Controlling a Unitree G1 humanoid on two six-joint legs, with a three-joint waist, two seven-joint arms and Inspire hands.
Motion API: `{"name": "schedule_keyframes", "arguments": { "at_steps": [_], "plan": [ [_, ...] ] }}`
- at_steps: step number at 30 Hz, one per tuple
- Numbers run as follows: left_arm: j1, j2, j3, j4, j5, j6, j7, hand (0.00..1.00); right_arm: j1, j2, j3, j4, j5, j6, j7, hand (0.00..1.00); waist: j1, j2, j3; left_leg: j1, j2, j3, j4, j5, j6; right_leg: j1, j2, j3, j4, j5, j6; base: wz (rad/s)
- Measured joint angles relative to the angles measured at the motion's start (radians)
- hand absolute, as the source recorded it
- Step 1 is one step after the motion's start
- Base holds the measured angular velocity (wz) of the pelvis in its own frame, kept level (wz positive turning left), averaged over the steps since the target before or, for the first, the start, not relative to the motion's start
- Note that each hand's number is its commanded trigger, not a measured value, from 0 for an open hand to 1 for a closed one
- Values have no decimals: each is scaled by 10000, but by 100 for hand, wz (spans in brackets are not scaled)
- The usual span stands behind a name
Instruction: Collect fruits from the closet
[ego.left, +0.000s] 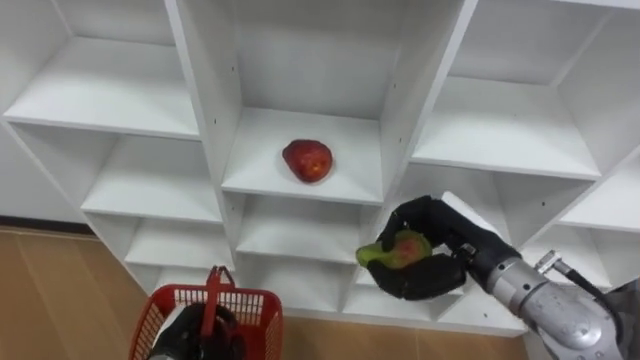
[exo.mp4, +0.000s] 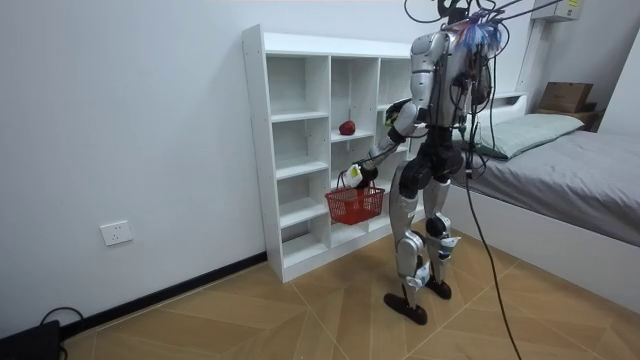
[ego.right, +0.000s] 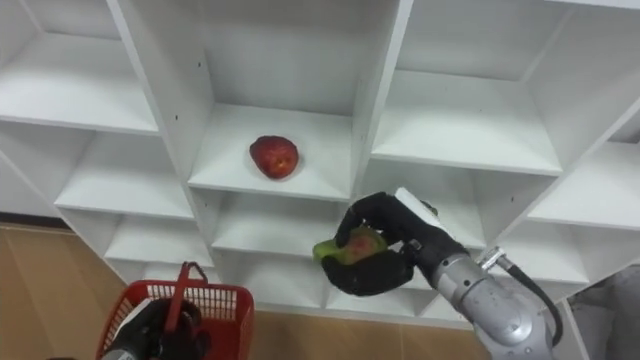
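Closet (ego.left: 203, 110) — white, open-shelved, with the robot standing before it. A red basket (ego.left: 255, 303) hangs low before the closet, the left hand (ego.left: 196, 335) apparently curled round its handle. The right hand (ego.left: 445, 238) — before the closet's lower shelves — wraps its fingers round a green-red fruit (ego.left: 402, 247). A red fruit (ego.left: 307, 160) lies on the closet's middle shelf.

text: none readable | closet (ego.left: 268, 165): plain white boards, no label | red basket (ego.left: 252, 298): no legible mark | red fruit (ego.left: 307, 160) on middle shelf: no sticker seen | green-red fruit (ego.left: 402, 248): no sticker seen | wall socket (exo.mp4: 116, 233), room view's left: no lettering legible
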Motion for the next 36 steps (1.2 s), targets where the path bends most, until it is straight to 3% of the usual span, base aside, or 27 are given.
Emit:
{"name": "schedule_keyframes", "arguments": {
  "at_steps": [6, 11, 19, 25, 32, 36],
  "plan": [
    [-401, -193, -184, -173, -16, -1, 135, 100, -235, 236, 268, 653, -15, -16, -85, 100, -21, 43, 43, -574, 42, -27, 307, -6, 0, -463, 16, -10, 90, 40, -55, 1],
    [-856, -335, -373, -439, -207, -331, -63, 100, -654, 333, 288, 1662, -181, -142, -377, 100, 175, 113, 106, -909, 39, -27, 468, -5, 0, -771, 13, -78, 214, 68, -91, 1],
    [-849, -240, -1520, -988, -236, -447, -788, 100, -1382, 369, 831, 2330, -116, -296, -589, 100, 185, 155, 125, -2027, 72, -178, 1021, -7, 6, -1745, -61, -277, 615, 74, -106, 7],
    [-859, -234, -1720, -1292, -389, -490, -1291, 100, -1905, 460, 1037, 3175, -129, -430, -813, 100, 229, 275, 154, -2571, 74, -315, 1216, 15, 44, -2295, -97, -247, 883, 75, -109, 4],
    [-813, -298, -1930, -2011, -397, -607, -1464, 100, -1871, 610, 1132, 3297, -131, -445, -933, 100, 320, 345, 170, -2720, 73, -296, 1239, 21, 52, -2458, -89, -218, 897, 75, -112, 0],
    [-771, -260, -2138, -2347, -845, -719, -1483, 100, -1910, 568, 1295, 3301, -125, -517, -1217, 100, 461, 382, 153, -2784, 83, -79, 1187, 22, 53, -2691, -81, -9, 1042, 71, -113, -13]
  ]
}}
